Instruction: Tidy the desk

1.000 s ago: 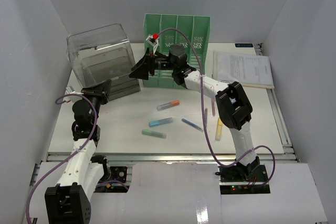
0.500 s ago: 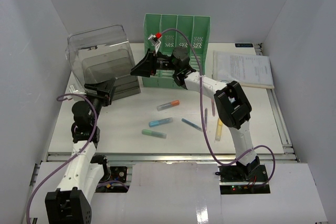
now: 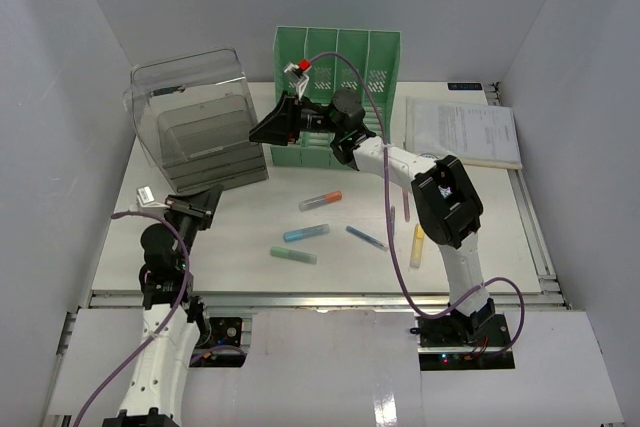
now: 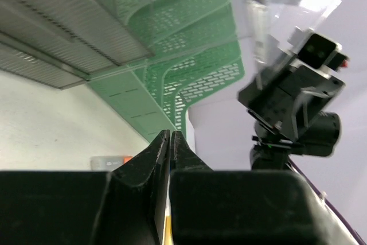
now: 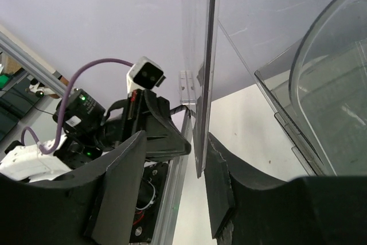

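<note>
White desk (image 3: 240, 252), green perforated file rack (image 3: 340, 57), clear drawer box (image 3: 195, 112), orange-tipped marker (image 3: 321, 200), blue marker (image 3: 306, 233), yellow marker (image 3: 416, 247)

Print on the paper sheets (image 3: 465, 132) seems too small to read.

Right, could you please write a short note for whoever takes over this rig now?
Left gripper: jaws shut, empty, at the left of the desk.
Right gripper: jaws open astride a clear panel of the drawer box.
Loose mid-desk: orange-capped marker, blue marker, green marker, blue pen, yellow marker.
Papers lie right of the green rack.
Nothing looks put away yet; those five are left to sort.
</note>
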`<state>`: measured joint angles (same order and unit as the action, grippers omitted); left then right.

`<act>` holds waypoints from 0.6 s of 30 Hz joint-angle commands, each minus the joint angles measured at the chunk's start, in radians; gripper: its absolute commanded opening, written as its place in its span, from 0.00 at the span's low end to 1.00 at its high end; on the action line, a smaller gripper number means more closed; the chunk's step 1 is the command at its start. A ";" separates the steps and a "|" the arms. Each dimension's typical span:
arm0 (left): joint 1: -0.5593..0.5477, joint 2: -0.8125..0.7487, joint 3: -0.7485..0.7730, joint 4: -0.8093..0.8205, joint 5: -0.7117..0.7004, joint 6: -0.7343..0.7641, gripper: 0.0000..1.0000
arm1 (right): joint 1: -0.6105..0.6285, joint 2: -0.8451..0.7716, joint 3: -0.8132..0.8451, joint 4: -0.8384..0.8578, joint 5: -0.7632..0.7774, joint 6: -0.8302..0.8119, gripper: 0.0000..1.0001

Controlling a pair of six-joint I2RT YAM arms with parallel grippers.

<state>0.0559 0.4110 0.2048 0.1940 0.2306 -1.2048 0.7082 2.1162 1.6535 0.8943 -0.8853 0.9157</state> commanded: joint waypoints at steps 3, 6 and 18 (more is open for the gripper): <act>-0.002 0.153 -0.079 0.165 -0.091 -0.093 0.13 | 0.001 -0.102 -0.006 0.087 -0.025 0.026 0.49; -0.001 0.296 -0.102 0.353 -0.105 -0.142 0.13 | 0.000 -0.120 -0.016 0.098 -0.029 0.036 0.49; 0.001 0.457 0.049 0.616 -0.164 -0.056 0.18 | 0.000 -0.137 -0.049 0.117 -0.031 0.053 0.49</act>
<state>0.0559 0.8879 0.1992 0.6769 0.1049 -1.2939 0.7082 2.0442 1.6172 0.9246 -0.8927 0.9540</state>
